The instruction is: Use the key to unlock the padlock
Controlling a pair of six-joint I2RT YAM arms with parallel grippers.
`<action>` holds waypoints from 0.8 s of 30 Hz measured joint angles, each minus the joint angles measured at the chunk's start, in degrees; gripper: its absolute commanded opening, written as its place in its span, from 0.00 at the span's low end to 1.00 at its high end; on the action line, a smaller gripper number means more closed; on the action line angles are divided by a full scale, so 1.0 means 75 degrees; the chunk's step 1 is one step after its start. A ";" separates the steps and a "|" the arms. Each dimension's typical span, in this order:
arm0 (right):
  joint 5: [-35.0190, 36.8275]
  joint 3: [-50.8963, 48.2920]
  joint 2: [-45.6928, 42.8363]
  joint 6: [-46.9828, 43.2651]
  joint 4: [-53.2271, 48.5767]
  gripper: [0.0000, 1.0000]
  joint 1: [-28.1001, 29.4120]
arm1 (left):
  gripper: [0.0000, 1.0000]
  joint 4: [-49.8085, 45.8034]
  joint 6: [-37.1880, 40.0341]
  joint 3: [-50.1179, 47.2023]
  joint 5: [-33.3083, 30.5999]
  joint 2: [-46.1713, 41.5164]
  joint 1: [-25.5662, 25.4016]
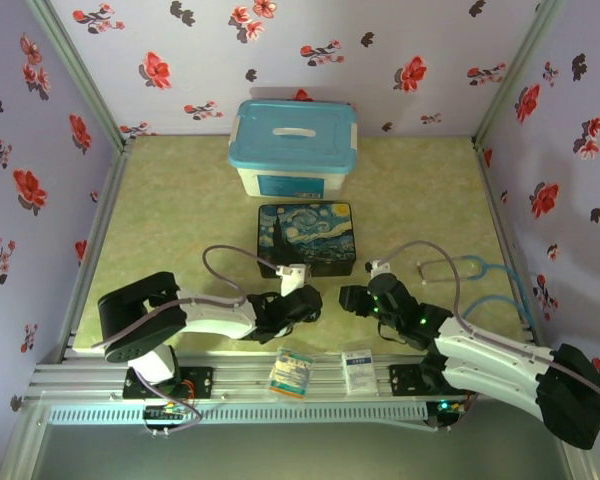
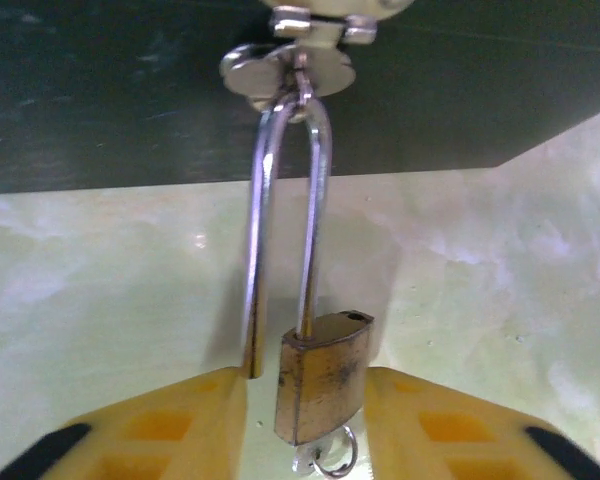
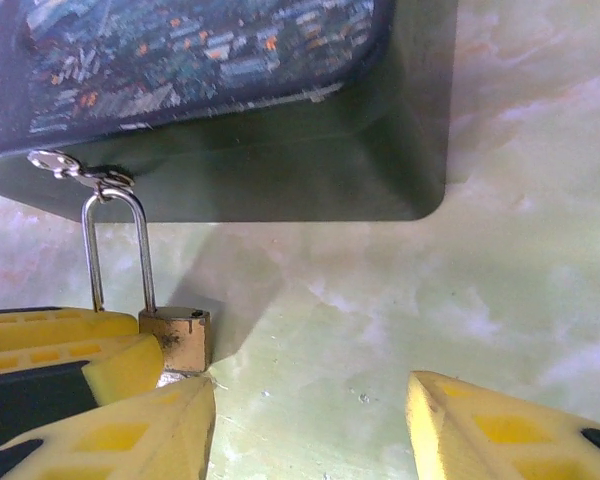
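Note:
The small brass padlock hangs by its thin silvery shackle from the dark box's clasp. The shackle's left leg is out of the body, so the lock stands open. A silvery key with a small ring sticks out of the lock's underside. My left gripper is open, with a yellow finger on each side of the lock body. My right gripper is open and holds nothing, just right of the padlock. In the top view both grippers meet in front of the painted box.
A white container with a blue lid stands behind the painted box. Two small cards lie on the front rail. Flowered walls close in the green table on three sides. Cables loop beside the right arm.

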 measured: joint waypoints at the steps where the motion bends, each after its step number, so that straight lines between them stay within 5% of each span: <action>1: -0.0038 -0.0026 0.0044 0.0058 0.0050 0.56 0.0000 | 0.48 -0.0038 0.0035 -0.0050 -0.0015 -0.0093 -0.0012; 9: -0.0481 0.0166 0.1460 0.0268 0.0764 0.59 0.0000 | 0.59 -0.0140 0.0440 -0.0685 -0.0093 -0.2766 0.0023; 14: -0.0764 0.0452 0.2387 0.0271 0.1705 0.59 0.0029 | 0.60 -0.0146 0.0638 -0.1314 0.0431 -0.4491 0.1323; 24: -0.1107 0.1303 0.4220 0.0152 0.2754 0.56 0.0236 | 0.62 -0.0629 0.1338 -0.1390 0.1620 -0.4913 0.3194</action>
